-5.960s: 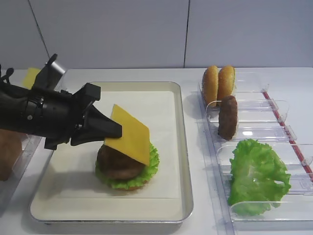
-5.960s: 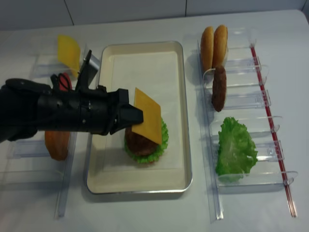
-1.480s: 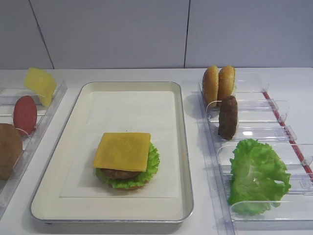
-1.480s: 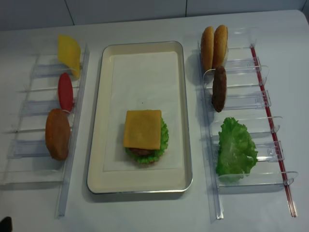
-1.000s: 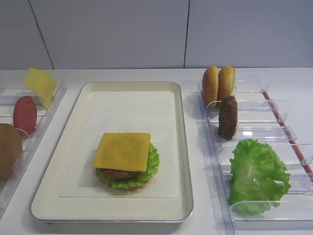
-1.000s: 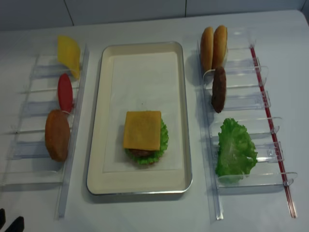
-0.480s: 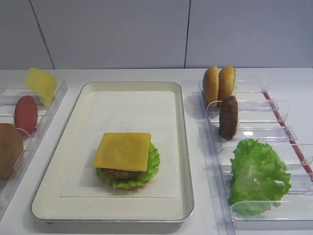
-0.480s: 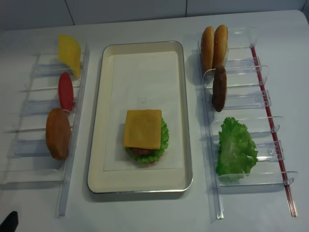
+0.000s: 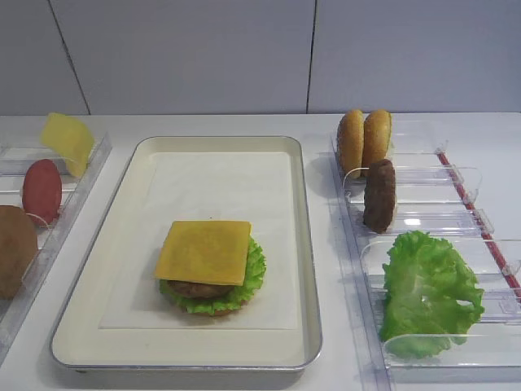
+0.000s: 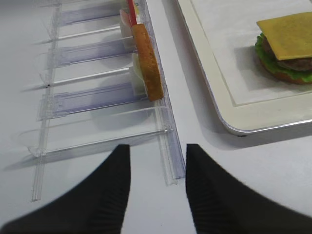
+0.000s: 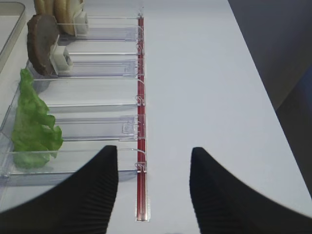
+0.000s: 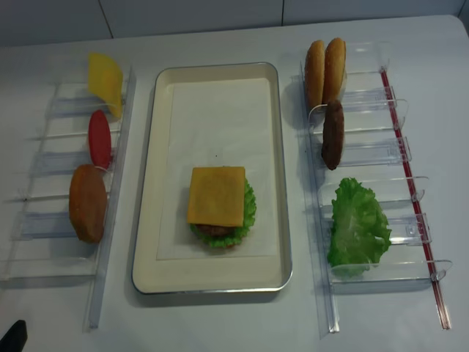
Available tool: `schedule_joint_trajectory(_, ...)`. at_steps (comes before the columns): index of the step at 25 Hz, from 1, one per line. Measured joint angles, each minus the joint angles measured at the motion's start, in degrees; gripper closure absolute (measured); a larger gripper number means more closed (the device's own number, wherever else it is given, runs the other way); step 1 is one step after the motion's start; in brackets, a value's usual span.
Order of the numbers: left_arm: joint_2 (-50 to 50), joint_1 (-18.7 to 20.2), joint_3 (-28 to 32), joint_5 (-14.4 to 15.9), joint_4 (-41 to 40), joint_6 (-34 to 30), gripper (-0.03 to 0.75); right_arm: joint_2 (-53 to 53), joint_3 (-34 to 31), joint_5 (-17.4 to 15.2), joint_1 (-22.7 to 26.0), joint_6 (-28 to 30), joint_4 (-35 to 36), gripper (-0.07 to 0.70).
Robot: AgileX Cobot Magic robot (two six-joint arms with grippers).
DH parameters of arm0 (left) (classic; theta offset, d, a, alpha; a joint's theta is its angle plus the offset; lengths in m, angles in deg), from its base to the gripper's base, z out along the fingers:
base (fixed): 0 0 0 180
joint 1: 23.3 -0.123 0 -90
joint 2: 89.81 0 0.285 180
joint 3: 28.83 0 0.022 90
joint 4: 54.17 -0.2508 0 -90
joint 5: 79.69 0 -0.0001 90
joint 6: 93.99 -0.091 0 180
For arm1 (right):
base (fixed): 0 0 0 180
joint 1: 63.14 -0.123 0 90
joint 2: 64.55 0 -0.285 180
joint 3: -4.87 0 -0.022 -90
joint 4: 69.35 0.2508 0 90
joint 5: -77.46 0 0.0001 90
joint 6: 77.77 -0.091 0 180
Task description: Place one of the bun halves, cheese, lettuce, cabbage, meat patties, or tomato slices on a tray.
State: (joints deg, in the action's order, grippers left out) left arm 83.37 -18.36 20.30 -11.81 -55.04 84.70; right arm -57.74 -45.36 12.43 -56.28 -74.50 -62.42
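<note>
cheese (image 9: 203,252) atop stack in tray (image 9: 303,244), racks (image 12: 366,183) apparently flanking both sides

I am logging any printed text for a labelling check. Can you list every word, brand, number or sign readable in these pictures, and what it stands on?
None: no view shows any readable text.
The tray and its paper liner are blank.
The clear plastic racks carry no label; the red strip along the right rack is plain.
The cheese and bun halves bear no marks.
</note>
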Motion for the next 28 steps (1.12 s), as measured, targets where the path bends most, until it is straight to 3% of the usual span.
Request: schedule_joint_trajectory(28, 0.00, 0.00, 0.00, 0.00, 0.00, 0.00, 0.461, 0.00, 0.00, 0.00, 0.00, 0.00, 0.00, 0.286)
